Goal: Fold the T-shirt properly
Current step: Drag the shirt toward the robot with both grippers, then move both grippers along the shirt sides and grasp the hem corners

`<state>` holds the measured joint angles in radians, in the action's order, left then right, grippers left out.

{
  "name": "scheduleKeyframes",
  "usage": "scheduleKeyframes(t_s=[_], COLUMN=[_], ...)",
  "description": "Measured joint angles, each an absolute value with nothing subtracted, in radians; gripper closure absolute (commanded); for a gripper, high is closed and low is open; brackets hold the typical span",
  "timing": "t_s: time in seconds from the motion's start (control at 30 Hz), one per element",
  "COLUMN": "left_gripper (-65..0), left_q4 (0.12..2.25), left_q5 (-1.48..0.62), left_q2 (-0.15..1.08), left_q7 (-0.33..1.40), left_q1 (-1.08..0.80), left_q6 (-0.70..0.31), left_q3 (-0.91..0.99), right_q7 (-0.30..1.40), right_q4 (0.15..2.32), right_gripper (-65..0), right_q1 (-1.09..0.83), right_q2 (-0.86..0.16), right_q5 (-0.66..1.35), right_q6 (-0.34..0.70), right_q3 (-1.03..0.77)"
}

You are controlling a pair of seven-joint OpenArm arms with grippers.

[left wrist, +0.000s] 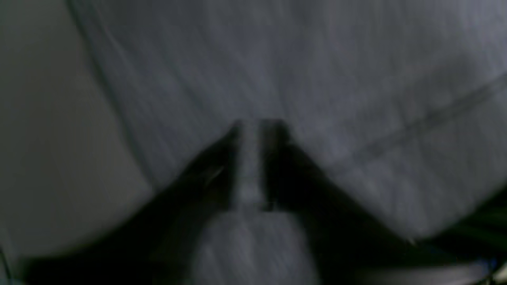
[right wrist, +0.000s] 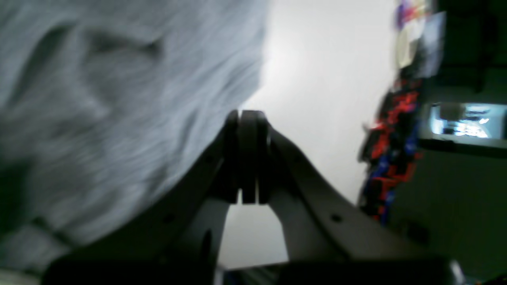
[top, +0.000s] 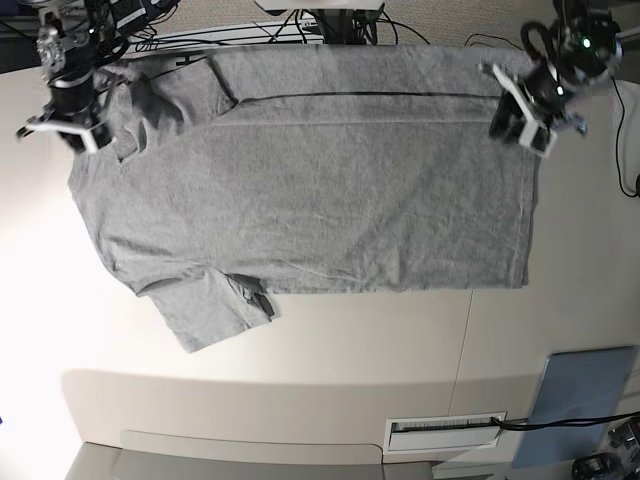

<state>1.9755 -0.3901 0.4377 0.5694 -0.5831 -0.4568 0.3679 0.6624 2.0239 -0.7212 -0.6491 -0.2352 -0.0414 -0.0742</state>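
Note:
The grey T-shirt lies spread plain side up on the white table, its hem towards the right of the base view. One sleeve points to the front, and the far sleeve is rumpled at the back left. My left gripper hovers over the shirt's back right hem corner. In the blurred left wrist view its fingers stand apart over the T-shirt, so the left gripper is open. My right gripper is shut with its pads pressed together, beside the T-shirt. In the base view the right gripper is at the shoulder edge.
Cables run along the table's back edge. A blue-grey panel and a white slotted fitting sit at the front right. Colourful clutter shows beyond the table in the right wrist view.

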Motion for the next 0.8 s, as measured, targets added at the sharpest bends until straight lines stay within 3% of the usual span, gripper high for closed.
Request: scheduleKeyframes(t_s=[0.07, 0.2, 0.63, 0.8], left_gripper=[-38.0, -38.0, -38.0, -38.0], left_q4=[1.956, 1.835, 1.084, 0.878], left_q5=[-0.395, -0.421, -0.365, -0.304], left_q2=[0.438, 0.438, 0.431, 0.433], left_q7=[0.582, 0.586, 0.59, 0.583], left_q1=[-0.511, -0.35, 0.25, 0.406], left_q6=[-0.393, -0.334, -0.331, -0.235], left_q3=[0.368, 0.371, 0.24, 0.176], right_q7=[0.662, 0.658, 0.677, 0.719], right_q4=[2.029, 2.029, 2.029, 2.029], right_gripper=[-10.7, -25.8, -26.6, -26.6], right_q1=[-0.684, -0.597, -0.424, -0.425], right_q2=[-0.66, -0.661, -0.59, -0.59], right_q5=[-0.236, -0.134, 0.054, 0.055], right_q6=[-0.041, 0.005, 0.007, 0.008], right_q3=[-0.083, -0.083, -0.083, -0.083])
